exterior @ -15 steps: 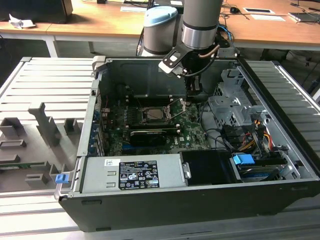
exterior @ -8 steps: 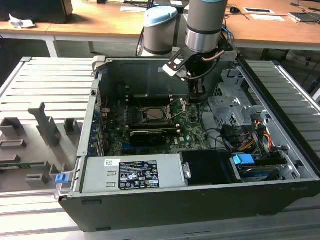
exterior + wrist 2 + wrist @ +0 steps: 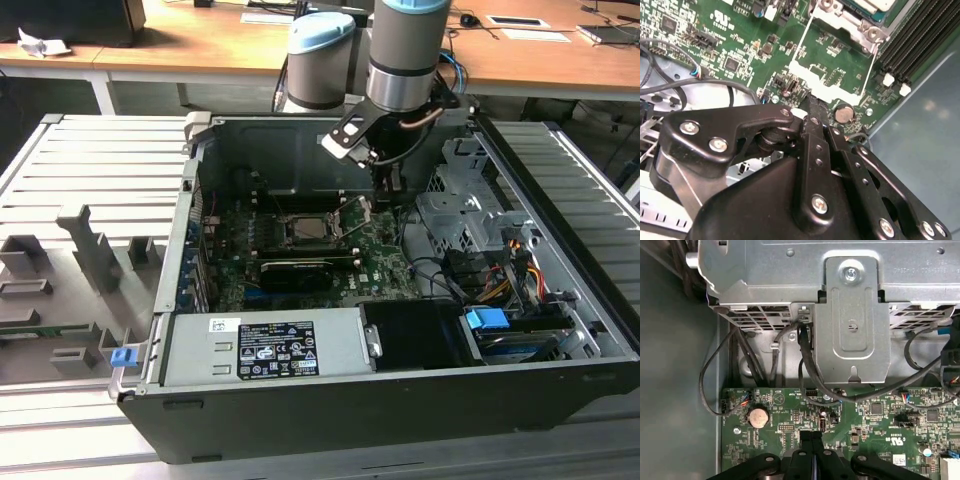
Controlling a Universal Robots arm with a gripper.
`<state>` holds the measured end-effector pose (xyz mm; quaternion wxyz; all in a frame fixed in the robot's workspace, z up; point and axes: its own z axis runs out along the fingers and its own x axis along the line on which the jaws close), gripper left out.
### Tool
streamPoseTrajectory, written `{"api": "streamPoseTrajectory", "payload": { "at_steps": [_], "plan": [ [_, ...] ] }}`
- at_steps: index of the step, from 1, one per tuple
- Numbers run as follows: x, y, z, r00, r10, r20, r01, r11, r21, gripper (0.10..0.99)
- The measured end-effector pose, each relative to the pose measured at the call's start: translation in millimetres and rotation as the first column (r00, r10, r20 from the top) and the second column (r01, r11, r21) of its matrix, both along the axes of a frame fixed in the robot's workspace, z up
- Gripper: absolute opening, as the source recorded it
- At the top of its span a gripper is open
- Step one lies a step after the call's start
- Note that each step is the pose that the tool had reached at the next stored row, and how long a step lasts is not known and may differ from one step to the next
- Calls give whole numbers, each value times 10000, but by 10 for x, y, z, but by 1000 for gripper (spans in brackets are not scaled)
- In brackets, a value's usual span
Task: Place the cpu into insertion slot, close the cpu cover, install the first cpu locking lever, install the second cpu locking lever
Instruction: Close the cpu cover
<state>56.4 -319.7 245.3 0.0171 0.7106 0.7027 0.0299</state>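
Inventory, nearest item first, as you see it in the exterior view:

- Case [image 3: 400, 420]: black, open on top, lying on your grey slatted table [image 3: 90, 160]
- Power box [image 3: 265, 345]: grey, labelled, along the case's near wall. A blue tab [image 3: 488, 322] sits to the exterior view's right of it
- Board [image 3: 385, 265]: green, flat on the case floor
- Card [image 3: 297, 268]: long, black, standing across the board just in front of the slot
- Slot [image 3: 289, 234]: square, dark-rimmed, near the middle of the board
- Cpu [image 3: 312, 227]: your task piece, a pale silvery square lying in the slot. In the second wrist view its corner [image 3: 877, 5] shows, bordered by a metal frame [image 3: 845, 22] with screws
- Gripper [image 3: 390, 188]: hanging on the exterior view's right of the slot, apart from it. In both wrist views the two black fingers are pressed together [image 3: 812, 102] [image 3: 812, 436], tips low over the board's edge
- Coin cell [image 3: 843, 114]: round, silver, just beside those tips
- Cage [image 3: 850, 315]: grey sheet metal past the board's edge, with black cables [image 3: 810, 375] running down from it to the board
- Desks [image 3: 540, 60]: wooden, beyond the case
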Motion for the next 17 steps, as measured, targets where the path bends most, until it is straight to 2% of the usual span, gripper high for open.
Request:
{"api": "streamPoseTrajectory", "payload": {
  "at_steps": [1,4,17],
  "plan": [
    [-10,0,1,10000,1,-38,-1,10000,-1,106],
    [-35,1,8,10000,1,-99,-1,10000,1,106],
    [-98,0,9,9999,0,-106,0,10000,-1,106]
  ]
}}
